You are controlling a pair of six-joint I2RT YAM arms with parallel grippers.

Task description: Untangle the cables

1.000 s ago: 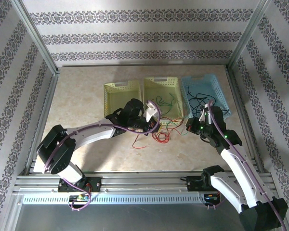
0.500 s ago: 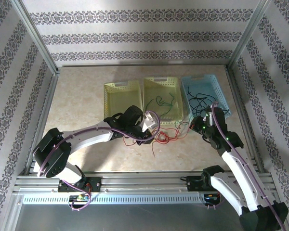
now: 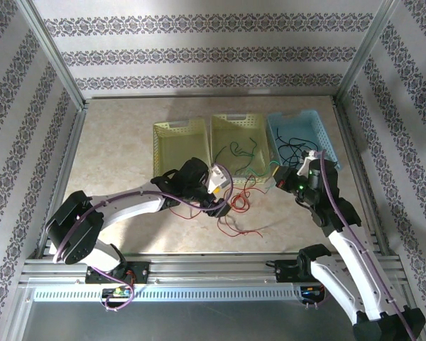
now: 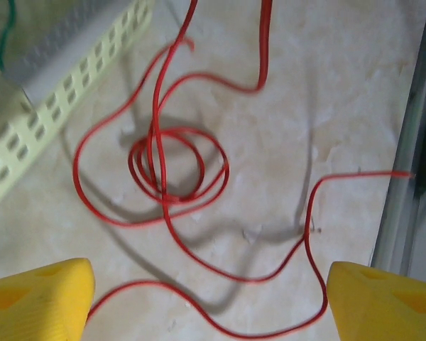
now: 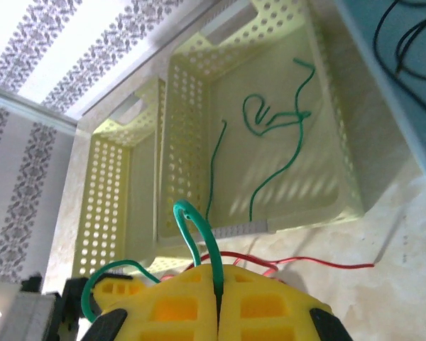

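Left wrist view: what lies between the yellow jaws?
A red cable curves over bare tabletop between the open jaws of the left gripper, its coil just beyond; the left wrist view shows it.

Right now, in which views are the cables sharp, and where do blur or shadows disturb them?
Left wrist view: the red cable is fairly sharp and throws soft grey shadows on the table; the left gripper is blurred at the corners. Right wrist view: the right gripper is soft, the green cable it pinches clear, light stripes on the basket floor. Top view: unevenly lit.

Right gripper (image 5: 218, 295) tight on green cable (image 5: 203, 222), yellow basket (image 5: 177, 149) just beyond
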